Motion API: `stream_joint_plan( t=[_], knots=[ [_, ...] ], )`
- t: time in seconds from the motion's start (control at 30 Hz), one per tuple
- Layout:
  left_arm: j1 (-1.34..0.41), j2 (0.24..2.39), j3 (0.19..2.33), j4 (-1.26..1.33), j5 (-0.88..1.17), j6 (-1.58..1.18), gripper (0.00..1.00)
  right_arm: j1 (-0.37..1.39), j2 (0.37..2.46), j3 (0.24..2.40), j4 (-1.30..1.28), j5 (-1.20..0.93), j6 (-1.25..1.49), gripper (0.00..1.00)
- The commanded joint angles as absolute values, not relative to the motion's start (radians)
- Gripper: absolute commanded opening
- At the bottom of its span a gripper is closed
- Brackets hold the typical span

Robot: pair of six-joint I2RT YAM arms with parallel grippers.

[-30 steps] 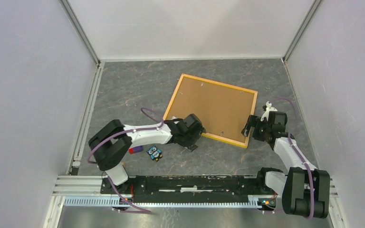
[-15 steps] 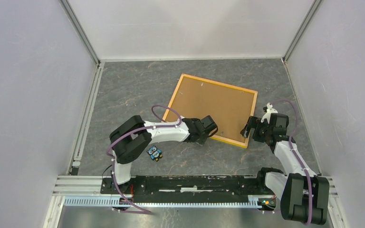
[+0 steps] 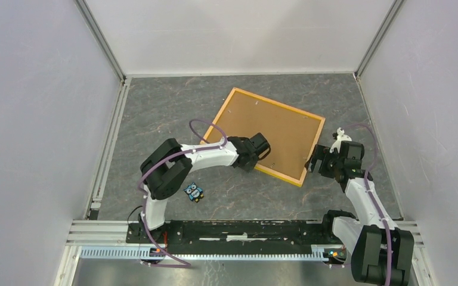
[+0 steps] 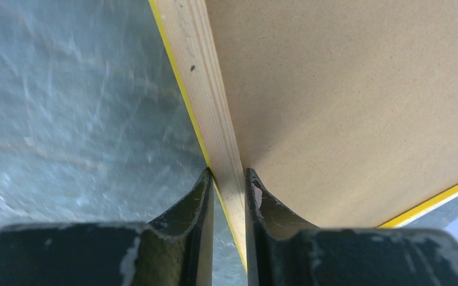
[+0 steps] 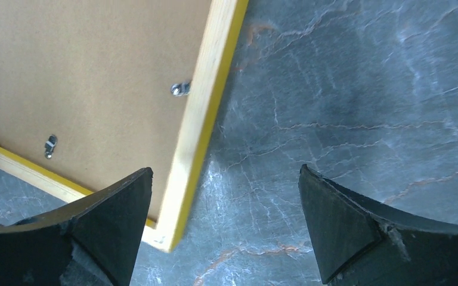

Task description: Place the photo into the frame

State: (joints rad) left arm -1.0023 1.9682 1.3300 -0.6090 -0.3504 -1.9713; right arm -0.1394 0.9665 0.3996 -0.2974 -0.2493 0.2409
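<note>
The frame lies back-up on the table, its yellow-orange border round the brown hardboard backing. My left gripper is at the frame's near-left side. In the left wrist view that gripper is shut on the wooden border, one finger outside it and the other against the backing. My right gripper stands open just right of the frame's near corner. In the right wrist view it spans the frame's right border without touching. The photo is out of view.
A small blue owl figure lies on the dark marbled table near the left arm. Small metal tabs hold the backing in. White walls close in the table on three sides.
The left arm moved slightly toward the far side and its jaws closed on the border. The frame has turned slightly. The right gripper stayed open in place.
</note>
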Motion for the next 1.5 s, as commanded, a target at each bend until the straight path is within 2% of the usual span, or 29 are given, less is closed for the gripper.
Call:
stream_joint_plan(
  t=[0.0, 0.17, 0.33, 0.47, 0.67, 0.7, 0.8, 0.87, 1.0, 1.13, 1.23, 1.33, 1.47],
  knots=[
    [-0.922, 1.909, 1.287, -0.66, -0.37, -1.652, 0.04, -0.14, 0.923, 0.489, -0.336, -0.181, 0.226, 0.97],
    [-0.858, 1.859, 1.184, -0.651, -0.357, -1.258, 0.02, -0.139, 0.9, 0.513, -0.35, -0.184, 0.22, 0.98],
    [-0.791, 1.751, 0.988, -0.424, -0.254, -0.972, 0.02, -0.119, 0.962, 0.535, -0.321, -0.292, 0.191, 0.98],
    [-0.767, 1.731, 0.957, -0.408, -0.217, -0.813, 0.02, -0.096, 1.011, 0.534, -0.319, -0.244, 0.158, 0.98],
    [-0.648, 1.749, 0.966, -0.471, 0.053, -0.576, 0.02, -0.07, 1.051, 0.562, -0.29, -0.222, 0.158, 0.98],
    [-0.628, 1.756, 0.975, -0.509, 0.046, -0.533, 0.02, -0.064, 1.058, 0.577, -0.294, -0.193, 0.157, 0.98],
    [-0.599, 1.762, 0.987, -0.583, 0.007, -0.458, 0.04, -0.044, 1.098, 0.617, -0.293, -0.157, 0.16, 0.98],
    [-0.59, 1.756, 0.987, -0.574, 0.052, -0.472, 0.04, -0.026, 1.139, 0.631, -0.291, -0.142, 0.168, 0.98],
    [-0.567, 1.771, 1.033, -0.578, 0.177, -0.488, 0.03, -0.006, 1.224, 0.603, -0.257, -0.198, 0.19, 0.89],
    [-0.534, 1.807, 1.103, -0.62, 0.248, -0.471, 0.13, 0.044, 1.248, 0.569, -0.236, -0.229, 0.192, 0.79],
    [-0.512, 1.835, 1.125, -0.605, 0.349, -0.466, 0.27, 0.055, 1.221, 0.539, -0.227, -0.217, 0.182, 0.77],
    [-0.5, 1.874, 1.169, -0.645, 0.382, -0.448, 0.29, 0.057, 1.201, 0.513, -0.223, -0.227, 0.175, 0.71],
    [-0.499, 1.905, 1.227, -0.717, 0.279, -0.381, 0.32, 0.068, 1.169, 0.484, -0.226, -0.257, 0.196, 0.68]
  ],
)
